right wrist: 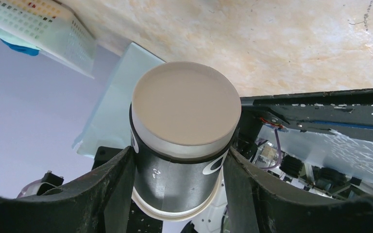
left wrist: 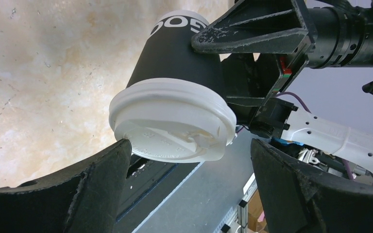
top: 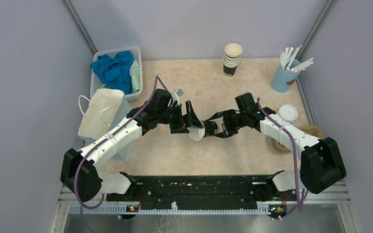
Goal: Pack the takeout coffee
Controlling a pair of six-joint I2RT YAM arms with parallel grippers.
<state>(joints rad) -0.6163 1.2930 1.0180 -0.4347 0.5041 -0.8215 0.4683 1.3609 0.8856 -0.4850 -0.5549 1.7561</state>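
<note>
While the right jaws clench the dark body of the coffee cup [right wrist: 175, 170], I see it tipped on its side in the air above mid-desk [top: 175, 155], white lid [left wrist: 172, 121] facing the left arm. Left jaws are spread wide around the lid; one fingertip [left wrist: 109, 162] appears to touch its rim. Paper bag [top: 99, 114] stands far left.

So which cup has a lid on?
The dark cup, tipped sideways in the right gripper at mid-table. It wears a white lid; the stacked cups at the back stand open-topped.
</note>
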